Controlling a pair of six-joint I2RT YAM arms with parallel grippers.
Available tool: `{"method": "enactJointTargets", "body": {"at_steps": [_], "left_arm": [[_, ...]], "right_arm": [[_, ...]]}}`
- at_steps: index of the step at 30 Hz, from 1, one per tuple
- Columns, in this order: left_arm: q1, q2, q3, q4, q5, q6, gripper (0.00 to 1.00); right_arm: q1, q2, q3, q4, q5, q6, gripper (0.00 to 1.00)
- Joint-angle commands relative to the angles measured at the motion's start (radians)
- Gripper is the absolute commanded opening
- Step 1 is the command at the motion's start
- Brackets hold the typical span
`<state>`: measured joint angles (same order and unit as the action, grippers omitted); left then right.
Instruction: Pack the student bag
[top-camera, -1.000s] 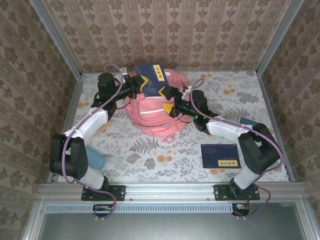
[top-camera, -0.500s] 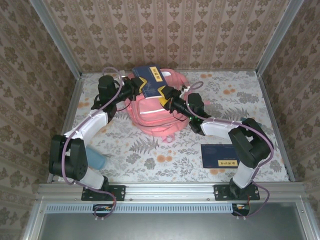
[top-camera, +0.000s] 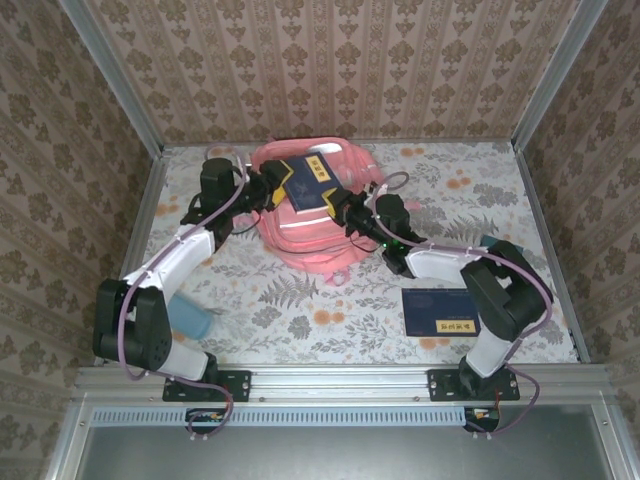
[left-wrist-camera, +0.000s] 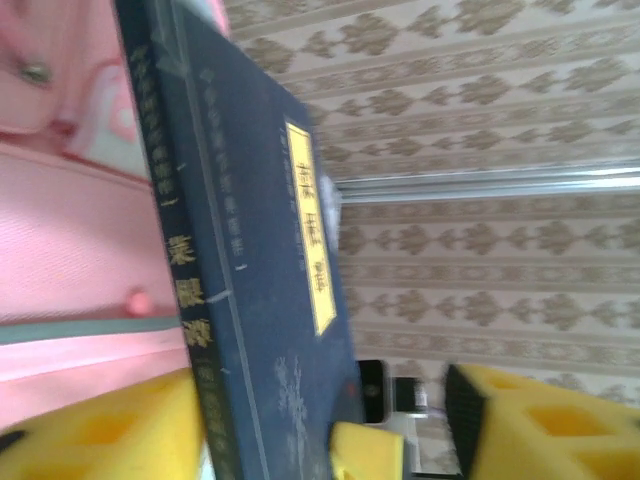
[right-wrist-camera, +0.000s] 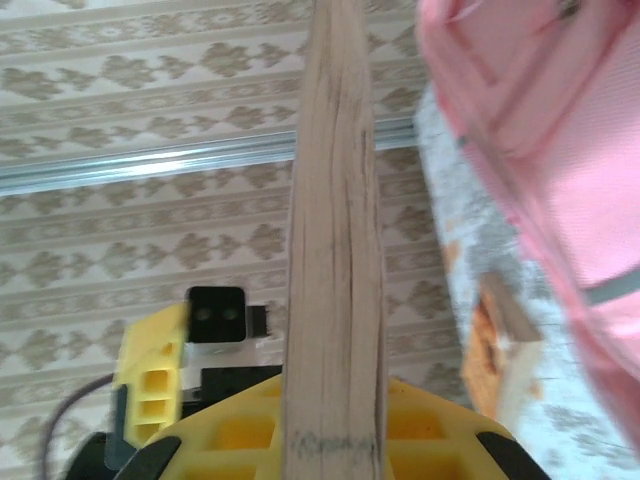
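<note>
One pink student bag (top-camera: 300, 242) lies far centre by the back wall (top-camera: 340, 70). Two dark-blue volumes: a raised book (top-camera: 306, 184) atop the bag, a flat booklet (top-camera: 441, 312) near right. The right gripper (top-camera: 338, 207) pinches the raised book, its wrist view showing tan page edges; the left gripper (top-camera: 272, 188) gapes around the spine. Open table (top-camera: 300, 300) near centre

The dark-blue book (top-camera: 305, 185) covers part of the student bag (top-camera: 300, 245).

Book (top-camera: 306, 184) atop student bag (top-camera: 300, 245) — rear centre.
</note>
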<state>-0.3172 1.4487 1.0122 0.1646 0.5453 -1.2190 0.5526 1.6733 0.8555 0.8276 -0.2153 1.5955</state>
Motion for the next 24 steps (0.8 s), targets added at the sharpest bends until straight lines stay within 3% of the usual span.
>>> {"method": "enactJointTargets", "body": {"at_steps": [1,6,12,15,24], "left_arm": [[-0.03,-0.027,0.076,-0.25,-0.11,0.305,0.75],[-0.093,0.029,0.157,-0.451,-0.174,0.637,0.79],[-0.208,0.107,0.25,-0.566,-0.21,0.969,0.9],[-0.253,0.163,0.314,-0.632,-0.255,1.071,1.0],[-0.382,0.386,0.5,-0.766,-0.382,1.285,0.98]], "right_arm": [[-0.031,-0.139,0.003,-0.263,0.037,-0.203,0.07],[-0.096,-0.318,0.035,-0.652,0.097,-0.498,0.07],[-0.183,-0.476,0.033,-0.889,0.157,-0.692,0.06],[-0.217,-0.54,0.03,-0.969,0.175,-0.745,0.06],[-0.292,-0.668,-0.024,-1.107,0.209,-0.764,0.07]]}}
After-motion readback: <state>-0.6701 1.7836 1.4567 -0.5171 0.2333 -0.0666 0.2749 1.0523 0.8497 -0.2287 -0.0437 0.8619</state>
